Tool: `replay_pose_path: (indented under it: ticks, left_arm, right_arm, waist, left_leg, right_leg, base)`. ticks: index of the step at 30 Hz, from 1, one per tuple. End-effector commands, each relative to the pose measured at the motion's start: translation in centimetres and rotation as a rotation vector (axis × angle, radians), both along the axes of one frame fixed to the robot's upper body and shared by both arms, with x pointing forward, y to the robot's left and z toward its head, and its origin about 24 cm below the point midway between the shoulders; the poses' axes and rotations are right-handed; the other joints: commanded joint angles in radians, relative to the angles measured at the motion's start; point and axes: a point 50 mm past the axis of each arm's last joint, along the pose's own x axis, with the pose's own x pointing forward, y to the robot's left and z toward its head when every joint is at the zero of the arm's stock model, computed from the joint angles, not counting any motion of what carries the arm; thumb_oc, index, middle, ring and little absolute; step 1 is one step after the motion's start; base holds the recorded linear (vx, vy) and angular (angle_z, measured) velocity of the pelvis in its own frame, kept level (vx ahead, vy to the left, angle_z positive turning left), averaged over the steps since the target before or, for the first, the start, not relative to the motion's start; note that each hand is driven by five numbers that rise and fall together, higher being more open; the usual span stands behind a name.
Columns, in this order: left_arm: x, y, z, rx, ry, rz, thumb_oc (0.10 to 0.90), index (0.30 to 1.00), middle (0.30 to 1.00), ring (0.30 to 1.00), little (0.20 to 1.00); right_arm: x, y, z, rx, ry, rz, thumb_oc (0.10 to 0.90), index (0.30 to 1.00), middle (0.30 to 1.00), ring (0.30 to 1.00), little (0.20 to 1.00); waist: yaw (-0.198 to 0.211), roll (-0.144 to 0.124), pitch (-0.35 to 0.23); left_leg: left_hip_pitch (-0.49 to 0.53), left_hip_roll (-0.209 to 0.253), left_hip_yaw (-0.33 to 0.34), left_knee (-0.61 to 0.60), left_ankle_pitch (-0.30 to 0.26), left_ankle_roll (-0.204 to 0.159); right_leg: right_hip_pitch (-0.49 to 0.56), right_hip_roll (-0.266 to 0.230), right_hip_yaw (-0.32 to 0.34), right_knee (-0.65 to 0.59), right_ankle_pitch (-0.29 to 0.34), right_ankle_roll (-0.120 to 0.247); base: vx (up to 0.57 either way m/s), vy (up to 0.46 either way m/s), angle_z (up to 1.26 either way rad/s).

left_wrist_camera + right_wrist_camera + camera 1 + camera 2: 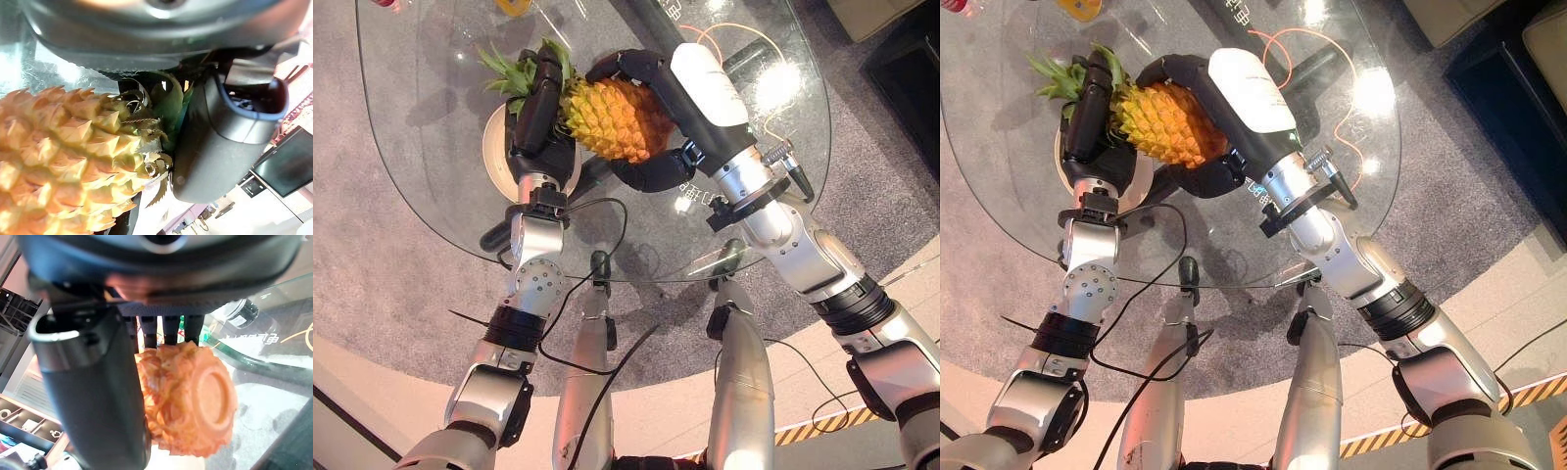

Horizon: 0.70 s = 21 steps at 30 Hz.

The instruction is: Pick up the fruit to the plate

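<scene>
Left eye view's upper centre holds the orange, scaly pineapple with a green leafy crown, lifted between both hands above the round glass table. Its body sits inside the right hand, whose fingers curl over the top and thumb wraps beneath, while the left hand clasps the crown end from the frame's left. Just below the left hand, a round cream plate rests on the glass.
</scene>
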Motion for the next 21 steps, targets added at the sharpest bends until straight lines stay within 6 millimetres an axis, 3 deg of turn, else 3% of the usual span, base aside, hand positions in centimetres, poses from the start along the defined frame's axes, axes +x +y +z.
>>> replay_pose_path:
  ticks: [1,21]
  left_arm:
    - [-3.13,-1.87,6.63,0.055,-0.369,-0.023,0.100,0.300,0.300,0.300,0.200]
    - [-3.21,-0.89,6.94,0.069,-0.359,0.107,0.100,0.300,0.300,0.300,0.200]
  right_arm:
    - [-4.45,2.38,4.43,0.078,-0.268,0.218,0.800,0.900,0.900,0.900,0.900]
    - [-4.45,2.31,4.73,0.095,-0.282,0.211,0.800,0.900,0.900,0.900,0.900]
  waist:
    - [0.001,0.026,-0.023]
    - [0.004,0.030,-0.023]
  left_leg:
    - [-0.072,0.030,-0.037,0.000,0.091,-0.016]
    - [-0.064,0.031,-0.033,-0.011,0.096,-0.017]
  right_leg:
    - [0.074,-0.070,0.030,-0.025,-0.017,0.111]
    - [0.078,-0.071,0.027,-0.026,-0.018,0.110]
  base:
    - [0.00,0.000,0.00]
    - [0.00,0.000,0.00]
